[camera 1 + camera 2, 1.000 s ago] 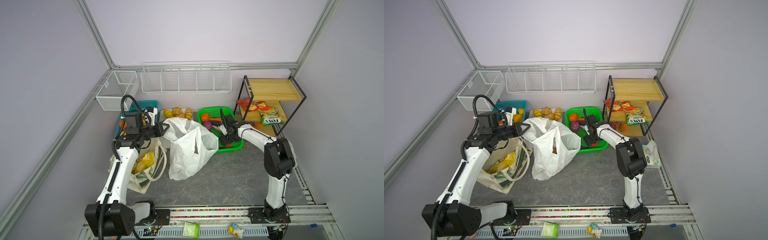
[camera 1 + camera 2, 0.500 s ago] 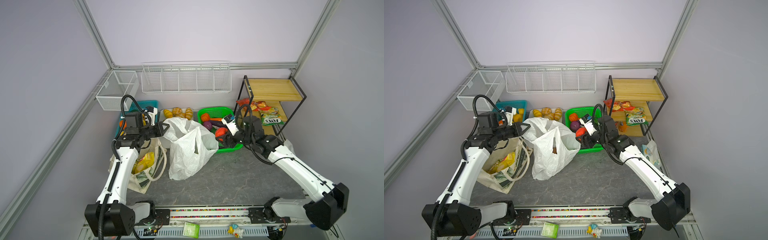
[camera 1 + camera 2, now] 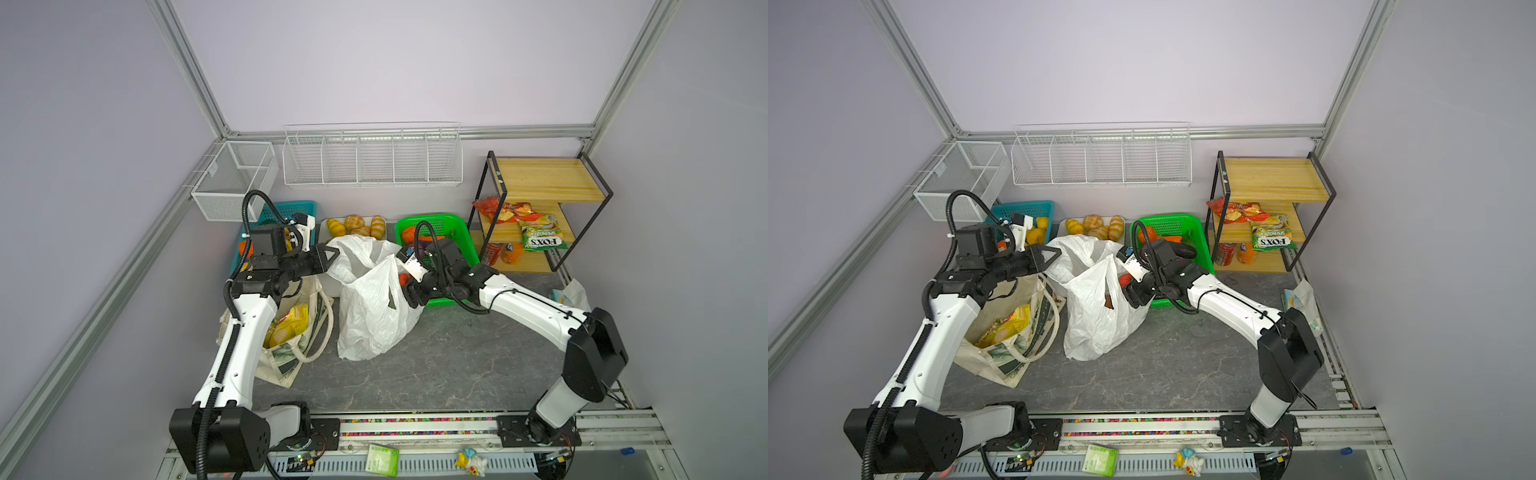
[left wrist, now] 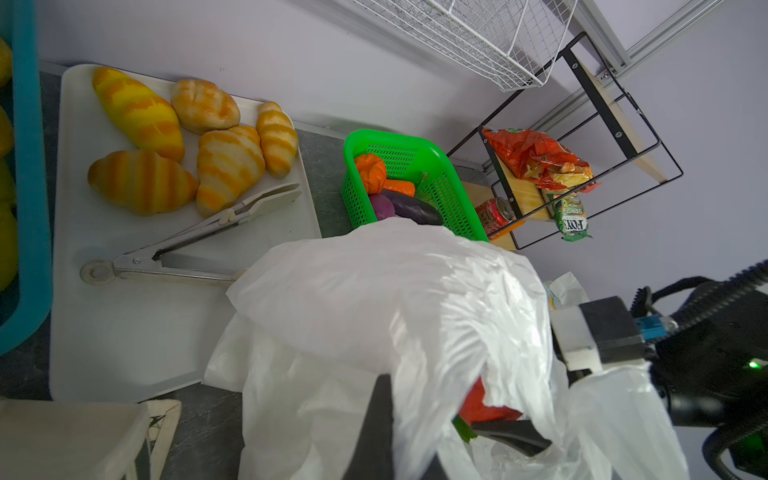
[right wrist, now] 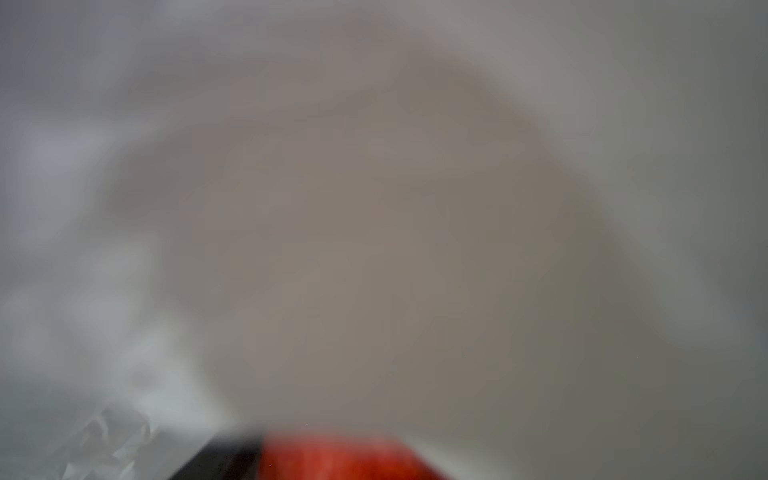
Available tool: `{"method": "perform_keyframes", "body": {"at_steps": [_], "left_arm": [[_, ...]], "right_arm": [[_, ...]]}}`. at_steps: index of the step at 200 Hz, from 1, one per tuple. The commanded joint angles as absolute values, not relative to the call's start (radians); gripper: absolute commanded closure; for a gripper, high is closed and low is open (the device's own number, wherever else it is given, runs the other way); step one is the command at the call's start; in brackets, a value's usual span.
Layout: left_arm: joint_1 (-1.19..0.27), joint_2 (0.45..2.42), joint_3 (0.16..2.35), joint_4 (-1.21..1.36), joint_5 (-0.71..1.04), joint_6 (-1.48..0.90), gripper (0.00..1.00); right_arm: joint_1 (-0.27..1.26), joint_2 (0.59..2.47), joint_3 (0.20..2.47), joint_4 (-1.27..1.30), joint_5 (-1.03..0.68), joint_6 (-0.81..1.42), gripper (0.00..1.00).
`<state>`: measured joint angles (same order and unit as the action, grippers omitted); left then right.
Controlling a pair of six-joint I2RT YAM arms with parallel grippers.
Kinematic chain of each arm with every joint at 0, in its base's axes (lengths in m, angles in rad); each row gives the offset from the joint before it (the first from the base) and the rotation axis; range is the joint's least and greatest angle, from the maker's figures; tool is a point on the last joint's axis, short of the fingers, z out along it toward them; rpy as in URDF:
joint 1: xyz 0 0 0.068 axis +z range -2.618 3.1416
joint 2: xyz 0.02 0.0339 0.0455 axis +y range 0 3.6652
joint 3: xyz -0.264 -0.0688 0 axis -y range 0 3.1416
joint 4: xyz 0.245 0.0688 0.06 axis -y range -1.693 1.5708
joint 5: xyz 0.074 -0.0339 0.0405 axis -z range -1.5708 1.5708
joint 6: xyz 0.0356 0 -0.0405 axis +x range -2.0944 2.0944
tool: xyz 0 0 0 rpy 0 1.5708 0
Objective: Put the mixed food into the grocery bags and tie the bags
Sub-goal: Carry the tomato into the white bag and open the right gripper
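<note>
- Your left pincer (image 3: 328, 254) was pressed together on the rim of the plastic bag (image 3: 374, 320), holding its mouth up off the counter (image 3: 457, 365).
- Your right pincer (image 3: 1130, 289) pinched the tomato (image 3: 1124, 279) at that mouth, just beside the green basket (image 3: 455, 232).
- The tote (image 3: 286, 361) stood just left of the bag, with yellow packets (image 3: 291, 328) inside.
- Risk: if you had let go too early, the tomato could have slid down the outside of the film onto the counter.
- Risk: pushing in could have dragged the thin film out of your left pincer, and the mouth would have collapsed.
- Risk: loose film could have snagged on the right fingers as they drew back.
- Hidden: film covered the right fingertips in both top views, so whether the tomato was past the rim could not be told.
- Hidden: the right wrist view was almost all blur, with only a red smear at its edge.
- Hidden: most of the bag's contents; a brown shape (image 3: 1108, 300) showed through a gap, possibly the potato.
- Hidden: film draped over your left fingers, so how much rim they held was unclear.
</note>
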<state>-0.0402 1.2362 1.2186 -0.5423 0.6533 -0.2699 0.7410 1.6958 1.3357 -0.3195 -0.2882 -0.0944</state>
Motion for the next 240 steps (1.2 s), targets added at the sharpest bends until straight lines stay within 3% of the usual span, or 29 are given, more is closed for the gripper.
{"method": "perform_keyframes", "body": {"at_steps": [1, 41, 131, 240], "left_arm": [[-0.046, 1.218, 1.207, -0.525, 0.666, -0.278, 1.00], [-0.046, 1.216, 1.208, -0.525, 0.663, -0.276, 1.00], [-0.046, 1.214, 1.208, -0.528, 0.658, -0.273, 1.00], [-0.046, 1.215, 1.209, -0.526, 0.665, -0.275, 1.00]], "right_arm": [[0.756, 1.733, 1.359, -0.269, -0.253, -0.060, 0.28], [0.745, 1.698, 1.331, -0.285, -0.172, -0.076, 0.22], [0.690, 1.514, 1.270, -0.354, -0.189, -0.128, 0.11], [0.693, 1.320, 1.213, -0.297, -0.684, -0.275, 0.22]]}}
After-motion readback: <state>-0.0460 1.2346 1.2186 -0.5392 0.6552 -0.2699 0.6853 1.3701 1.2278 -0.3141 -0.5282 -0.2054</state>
